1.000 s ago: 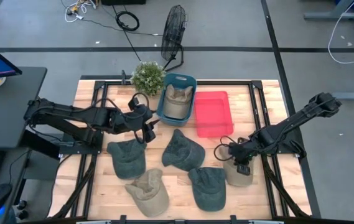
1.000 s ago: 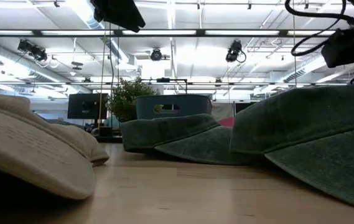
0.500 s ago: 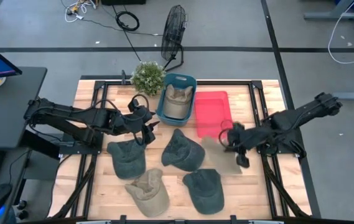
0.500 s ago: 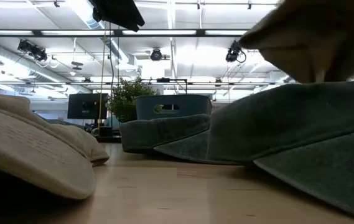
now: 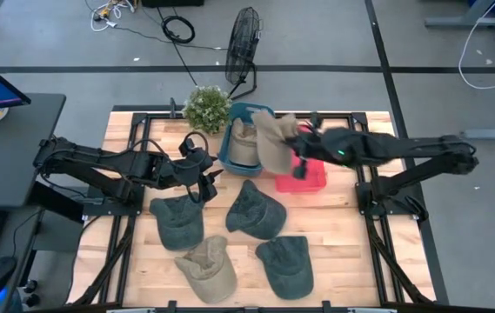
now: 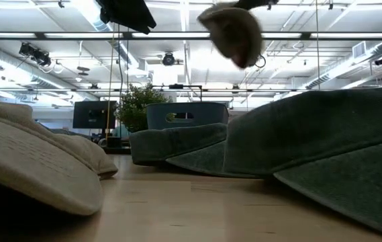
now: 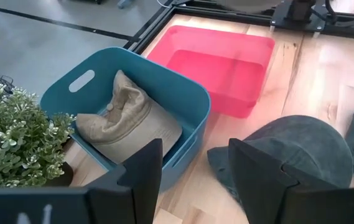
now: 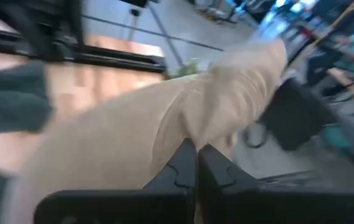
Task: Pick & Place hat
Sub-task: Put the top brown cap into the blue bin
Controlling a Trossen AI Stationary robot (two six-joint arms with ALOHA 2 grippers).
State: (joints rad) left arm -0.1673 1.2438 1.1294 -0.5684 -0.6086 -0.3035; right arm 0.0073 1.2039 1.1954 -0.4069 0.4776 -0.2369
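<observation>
My right gripper is shut on a tan hat, held in the air over the right rim of the blue bin and beside the red bin. In the low view the tan hat hangs high above the table. Another tan hat lies inside the blue bin. My left gripper waits open above the table just left of the blue bin; in its wrist view the gripper holds nothing. My right gripper pinches a fold of the tan hat's cloth between its two shut fingers; which part of the hat this is, I cannot tell. It comes from the table's right side. The hat is lifted clear and droops left of the fingers.
Three green hats and a tan hat lie on the near half of the table. A potted plant stands left of the blue bin. Bare wood shows at the near right.
My right gripper, shut on the tan hat, has lifted it off the table's near right part and carried it up and toward the far left, over the bins. The hat now hangs clear of the table. My left arm has kept still.
</observation>
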